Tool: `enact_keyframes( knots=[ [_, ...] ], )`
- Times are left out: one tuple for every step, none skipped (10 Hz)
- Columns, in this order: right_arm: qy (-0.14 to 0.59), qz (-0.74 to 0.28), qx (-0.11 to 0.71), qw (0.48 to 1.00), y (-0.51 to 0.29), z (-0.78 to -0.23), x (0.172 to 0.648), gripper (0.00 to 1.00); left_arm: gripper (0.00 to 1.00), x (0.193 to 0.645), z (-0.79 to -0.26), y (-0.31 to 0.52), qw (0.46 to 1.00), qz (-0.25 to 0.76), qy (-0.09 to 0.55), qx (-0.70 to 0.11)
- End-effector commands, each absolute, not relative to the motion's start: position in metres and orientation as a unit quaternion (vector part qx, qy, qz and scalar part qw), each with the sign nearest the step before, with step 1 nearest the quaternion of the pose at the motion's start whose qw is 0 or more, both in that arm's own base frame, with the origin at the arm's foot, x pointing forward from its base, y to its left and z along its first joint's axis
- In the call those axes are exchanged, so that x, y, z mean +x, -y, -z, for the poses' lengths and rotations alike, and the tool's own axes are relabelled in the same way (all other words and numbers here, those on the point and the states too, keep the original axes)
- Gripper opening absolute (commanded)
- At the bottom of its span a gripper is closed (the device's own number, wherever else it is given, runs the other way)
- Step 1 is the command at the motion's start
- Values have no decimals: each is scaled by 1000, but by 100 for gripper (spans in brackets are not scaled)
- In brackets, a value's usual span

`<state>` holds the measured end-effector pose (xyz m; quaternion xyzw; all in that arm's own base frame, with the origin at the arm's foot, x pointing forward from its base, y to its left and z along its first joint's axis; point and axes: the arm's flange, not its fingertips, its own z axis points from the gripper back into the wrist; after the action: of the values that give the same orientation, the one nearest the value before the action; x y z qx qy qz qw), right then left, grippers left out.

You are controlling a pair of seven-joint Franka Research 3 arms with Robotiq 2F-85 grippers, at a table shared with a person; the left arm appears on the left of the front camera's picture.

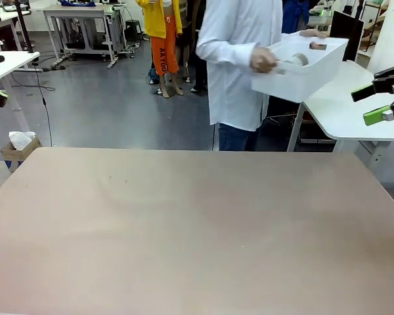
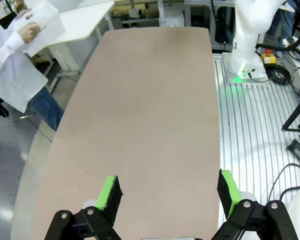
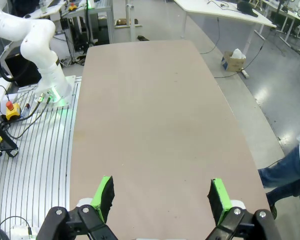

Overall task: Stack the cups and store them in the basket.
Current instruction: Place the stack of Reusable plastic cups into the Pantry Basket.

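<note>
The tabletop (image 1: 197, 230) is lying bare nearest me while both my jaws are hanging released and holding nothing, so I am judging it best to wait until the person carrying the basket (image 1: 302, 69), cups (image 1: 295, 60) inside, beyond the tabletop's far edge, sets it down.

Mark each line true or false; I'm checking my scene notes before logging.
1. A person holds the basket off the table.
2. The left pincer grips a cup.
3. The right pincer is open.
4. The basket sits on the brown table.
1. True: the person carries the basket in the air.
2. False: the left pincer is open, holding nothing.
3. True: the right pincer is open.
4. False: it is held beyond the table's far edge.
</note>
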<state>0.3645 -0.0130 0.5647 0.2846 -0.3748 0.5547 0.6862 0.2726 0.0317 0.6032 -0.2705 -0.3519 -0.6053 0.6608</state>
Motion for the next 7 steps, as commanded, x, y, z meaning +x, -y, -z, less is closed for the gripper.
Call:
enact_keyframes(
  knots=[
    [384, -550, 292, 681, 11, -564, 363, 100, 100, 273, -607, -30, 662, 601, 353, -277],
    [384, -550, 292, 681, 11, -564, 363, 100, 100, 273, -607, -30, 662, 601, 353, -277],
    [384, -550, 292, 681, 11, -564, 363, 100, 100, 273, -607, -30, 662, 601, 353, -277],
    [384, -550, 292, 681, 11, -564, 363, 100, 100, 273, -607, -30, 662, 601, 353, -277],
    [384, -550, 292, 681, 11, -564, 363, 100, 100, 273, -607, -30, 662, 601, 353, -277],
    [384, -550, 292, 681, 11, -564, 363, 100, 100, 273, -607, -30, 662, 601, 353, -277],
    [384, -550, 292, 681, 11, -564, 363, 100, 100, 273, -607, -30, 662, 601, 353, -277]
  ],
)
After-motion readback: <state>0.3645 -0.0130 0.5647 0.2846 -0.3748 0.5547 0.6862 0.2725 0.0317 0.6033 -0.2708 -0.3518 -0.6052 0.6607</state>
